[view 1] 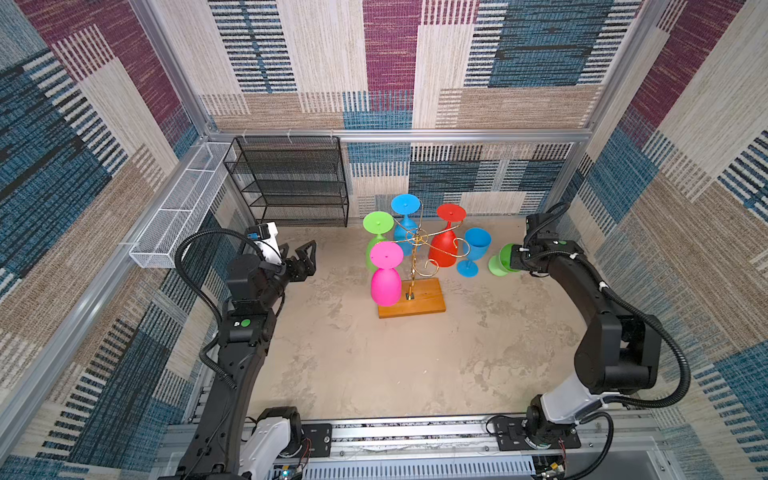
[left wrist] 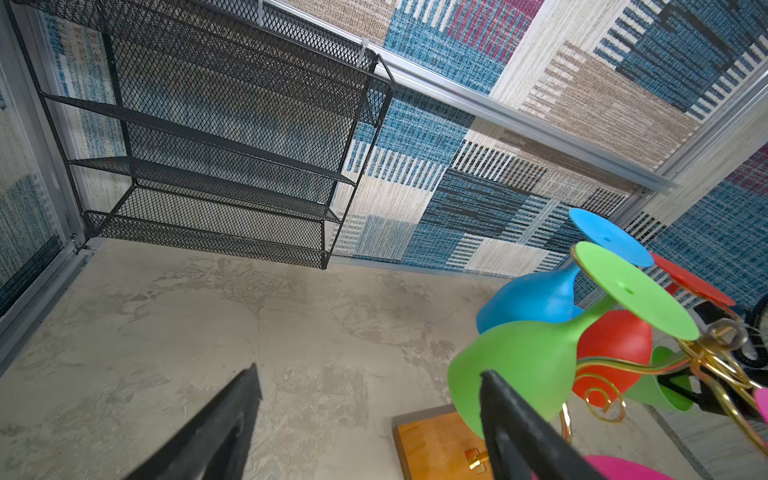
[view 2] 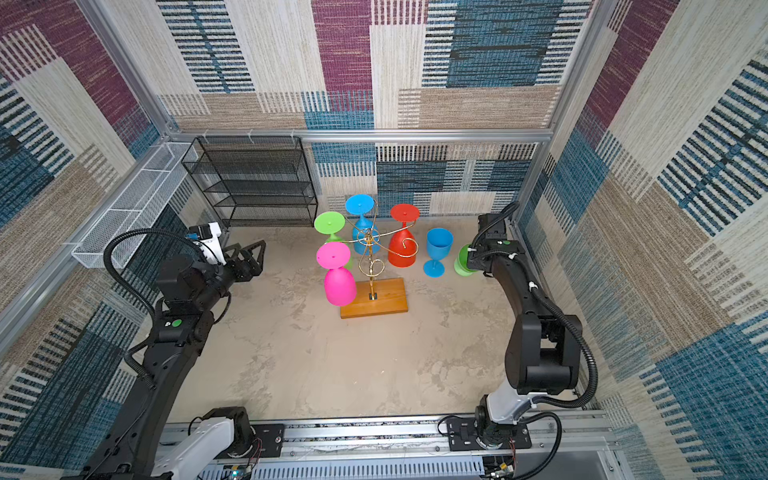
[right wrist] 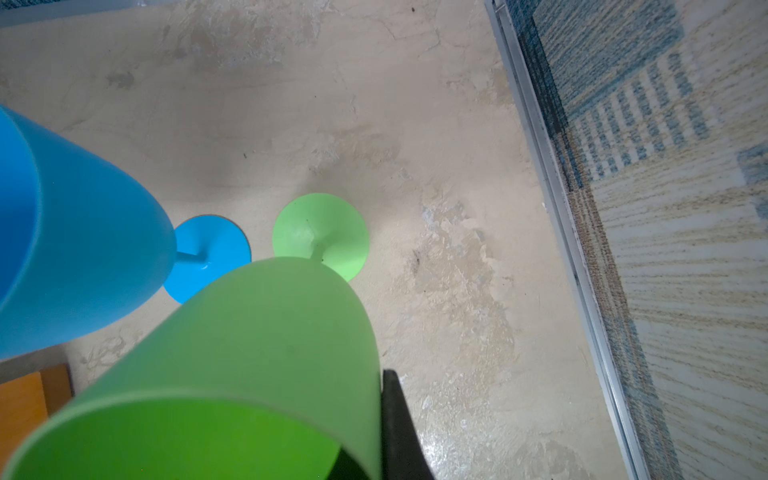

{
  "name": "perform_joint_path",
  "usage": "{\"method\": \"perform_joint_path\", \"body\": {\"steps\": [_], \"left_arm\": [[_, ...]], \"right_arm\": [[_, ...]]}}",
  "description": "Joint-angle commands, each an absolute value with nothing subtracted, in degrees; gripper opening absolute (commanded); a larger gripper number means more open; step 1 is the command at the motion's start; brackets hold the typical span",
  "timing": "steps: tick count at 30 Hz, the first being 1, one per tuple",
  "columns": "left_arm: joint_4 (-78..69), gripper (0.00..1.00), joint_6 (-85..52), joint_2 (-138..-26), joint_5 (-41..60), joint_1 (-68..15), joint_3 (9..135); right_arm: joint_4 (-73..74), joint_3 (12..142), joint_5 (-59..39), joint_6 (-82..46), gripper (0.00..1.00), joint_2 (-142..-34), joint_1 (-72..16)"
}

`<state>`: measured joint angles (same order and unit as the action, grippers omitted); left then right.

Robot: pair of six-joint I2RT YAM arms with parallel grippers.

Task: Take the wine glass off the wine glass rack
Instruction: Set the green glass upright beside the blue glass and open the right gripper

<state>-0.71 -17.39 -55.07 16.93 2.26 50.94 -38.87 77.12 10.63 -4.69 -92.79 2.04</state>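
Note:
The gold wire wine glass rack (view 1: 420,243) stands on its wooden base (view 1: 426,300) at mid-table. Pink (view 1: 386,286), green (view 1: 377,223), blue (view 1: 405,204) and red (view 1: 444,249) wine glasses hang upside down from its arms. Right of the rack, a second green wine glass (view 1: 500,261) is off the rack, its foot (right wrist: 320,237) down on the table. My right gripper (view 1: 515,257) is shut on this glass's rim (right wrist: 291,399), one finger (right wrist: 395,415) outside the wall. My left gripper (view 1: 297,255) hangs open left of the rack, holding nothing, with its fingertips (left wrist: 488,380) short of the hanging green glass (left wrist: 519,365).
A blue wine glass (view 1: 474,249) stands upright on the table between the rack and the held green one. A black mesh shelf unit (view 1: 291,183) sits at the back left, with a long white wire basket (view 1: 174,220) on the left wall. The right wall rail (right wrist: 582,249) is close.

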Motion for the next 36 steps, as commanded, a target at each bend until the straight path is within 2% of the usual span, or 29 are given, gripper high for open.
{"method": "perform_joint_path", "body": {"steps": [1,7,15,20,24,30,36], "left_arm": [[-2.81,0.85,-17.72,-55.08,17.49,2.28,50.99],[-2.81,0.85,-17.75,-55.12,17.68,2.30,50.99],[-2.81,0.85,-17.84,-55.11,17.66,2.34,50.90],[-2.90,0.85,-17.91,-55.19,17.67,2.35,50.89],[-2.90,0.85,-17.91,-55.13,17.68,2.29,50.89],[-2.90,0.85,-17.84,-55.12,17.58,2.30,50.89],[-2.88,0.85,-17.79,-55.07,17.58,2.33,50.80]], "right_arm": [[-38.91,78.13,10.88,-4.40,0.01,-93.40,2.03],[-40.17,79.01,11.39,-4.01,0.06,-94.37,1.86],[-39.74,79.27,11.25,-4.13,0.19,-94.57,1.67],[-39.22,80.06,10.89,-4.39,0.22,-94.67,1.67],[-38.61,80.59,9.75,-4.79,0.32,-94.83,1.67],[-37.36,80.96,8.34,-5.54,0.41,-94.84,1.68],[-35.33,80.74,7.74,-6.43,0.46,-93.17,1.67]]}}
